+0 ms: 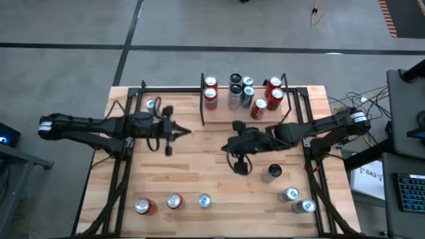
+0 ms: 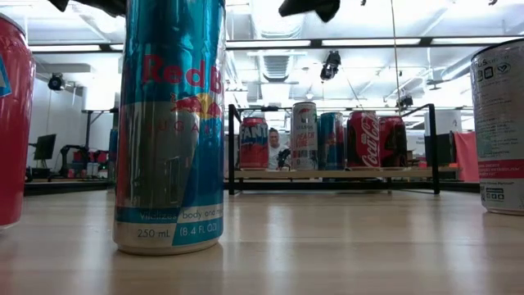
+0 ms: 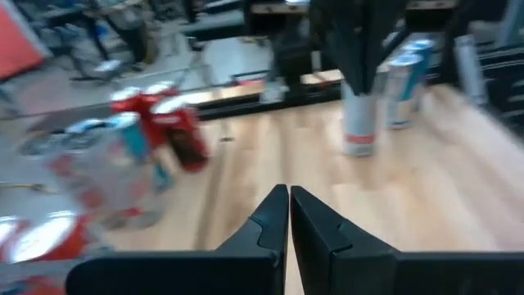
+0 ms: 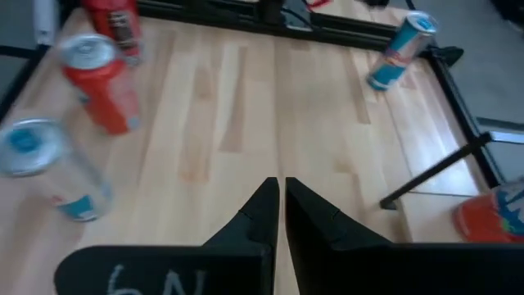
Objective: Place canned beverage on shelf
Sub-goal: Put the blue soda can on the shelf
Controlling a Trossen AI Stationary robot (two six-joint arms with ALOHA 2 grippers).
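Butcher-block tabletop (image 1: 199, 172) carries the whole scene; both arms hang above its middle band. Left gripper (image 1: 188, 132): jaws together, nothing between them, as the left wrist view confirms with the two dark fingers (image 3: 270, 221) pressed side by side; ahead of these jaws lies bare wood, then the right arm. Right gripper (image 1: 234, 145): jaws likewise together and empty, the fingers (image 4: 260, 215) meeting in the right wrist view; a dark-topped can (image 1: 273, 172) stands just behind and to one side of these jaws, on the near half of the table.

Shelf (image 1: 222, 116): a light-wood board with black rails at the far edge of the table, beyond both pairs of jaws; it holds a cluster of cans, among them a Fanta can (image 2: 253, 142), a tall silver can (image 2: 304, 136) and a Coca-Cola can (image 2: 363, 139).

Loose cans: three in a row along the near edge (image 1: 173, 202), well to the near side of the left jaws, one being the blue-and-silver Red Bull can (image 2: 169, 123); two more silver-blue cans (image 1: 297, 200) at the near right corner; one blue can (image 1: 151, 103) at the far left corner, beside the left arm.
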